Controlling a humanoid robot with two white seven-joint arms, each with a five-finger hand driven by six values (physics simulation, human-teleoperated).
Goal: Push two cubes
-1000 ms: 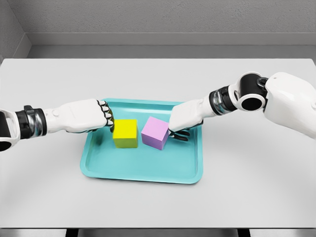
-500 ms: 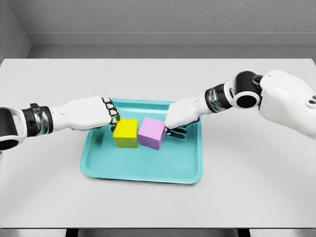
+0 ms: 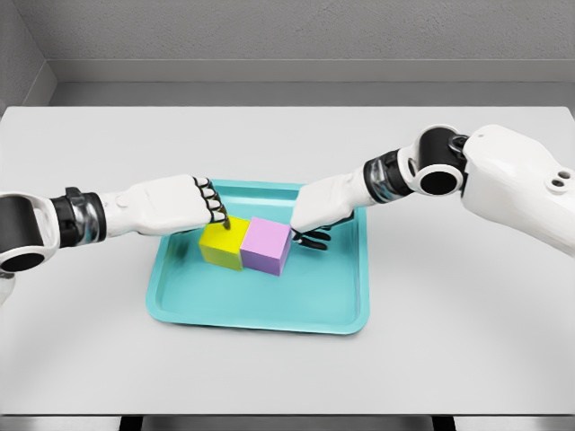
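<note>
A yellow cube [image 3: 222, 246] and a pink cube [image 3: 266, 246] stand side by side, touching, in the middle of a teal tray [image 3: 260, 310]. My left hand [image 3: 208, 205] comes in from the left with curled fingers, its fingertips resting against the yellow cube's upper left corner. From the right, my right hand [image 3: 310, 235] presses curled fingers against the pink cube's right face. Neither hand grasps a cube.
The tray lies on a pale grey table [image 3: 449, 341]. A grey wall [image 3: 287, 36] runs behind the table's far edge.
Both hands moved inward. The pink cube slid left and the yellow cube shifted slightly left, so the gap between them closed and they now touch.
</note>
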